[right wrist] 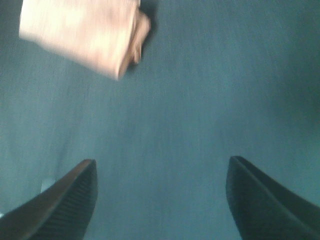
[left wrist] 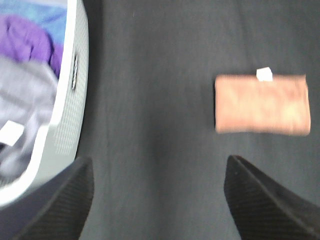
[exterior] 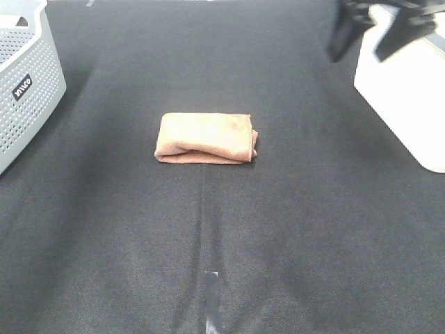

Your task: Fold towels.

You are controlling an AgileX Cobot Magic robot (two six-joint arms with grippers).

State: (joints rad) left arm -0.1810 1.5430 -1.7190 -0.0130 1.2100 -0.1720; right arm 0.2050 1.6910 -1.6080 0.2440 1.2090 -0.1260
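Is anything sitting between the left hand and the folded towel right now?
Nothing visible. Only bare black cloth lies between the open left hand and the folded towel. The grey basket sits off to the other side.

- Folded towel [exterior: 206, 138] is lying mid-surface [exterior: 299, 229].
- Grey basket [exterior: 28, 83] is standing far left.
- White bin [exterior: 407, 90] is sitting far right, beneath the blurred right gripper [exterior: 372, 31].

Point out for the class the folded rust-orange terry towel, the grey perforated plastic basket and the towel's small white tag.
Folded rust-orange terry towel [exterior: 205, 136]: exterior high view, middle of its top layer.
Grey perforated plastic basket [exterior: 28, 90]: exterior high view, its perforated side wall.
Small white tag [left wrist: 264, 74]: left wrist view, centre of the tag.
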